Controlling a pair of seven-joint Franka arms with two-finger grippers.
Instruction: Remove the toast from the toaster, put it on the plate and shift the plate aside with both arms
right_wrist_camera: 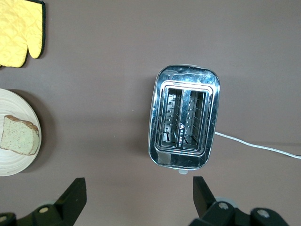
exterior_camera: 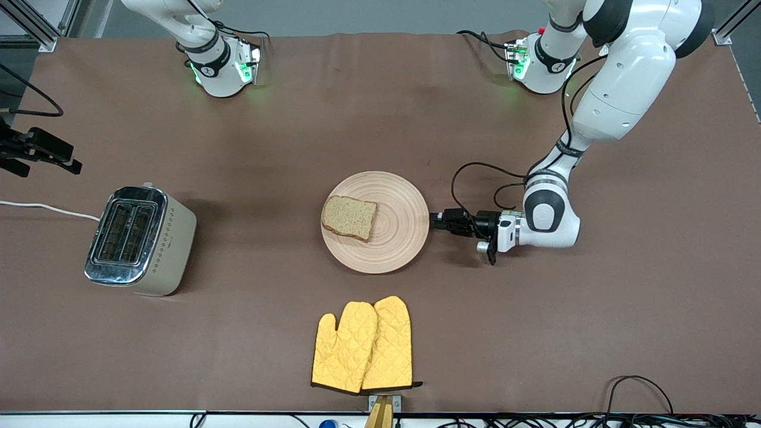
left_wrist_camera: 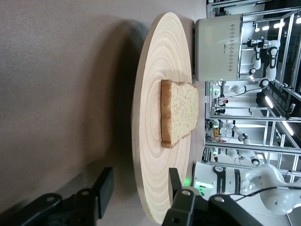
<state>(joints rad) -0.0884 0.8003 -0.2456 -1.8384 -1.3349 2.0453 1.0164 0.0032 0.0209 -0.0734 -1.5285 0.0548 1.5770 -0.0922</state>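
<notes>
Nearest the front camera, a pair of yellow mitts [exterior_camera: 362,346] lying flat on the brown table [exterior_camera: 594,309]. Farther up, at mid-table, the plate [exterior_camera: 398,238] with the toast [exterior_camera: 349,217] lying flat on it, on the half toward the right arm's end. Left gripper [exterior_camera: 435,222] low and level at the plate's rim on the left arm's side, jaws apart, one finger [left_wrist_camera: 104,185] under the rim and one above it, the rim running between them; contact with the rim cannot be told. Toast well clear of those jaws. Toaster [exterior_camera: 140,239] toward the right arm's end, slots [right_wrist_camera: 185,117] empty. Right gripper [right_wrist_camera: 138,195] hanging high over the toaster, jaws spread wide, nothing between them, waiting
</notes>
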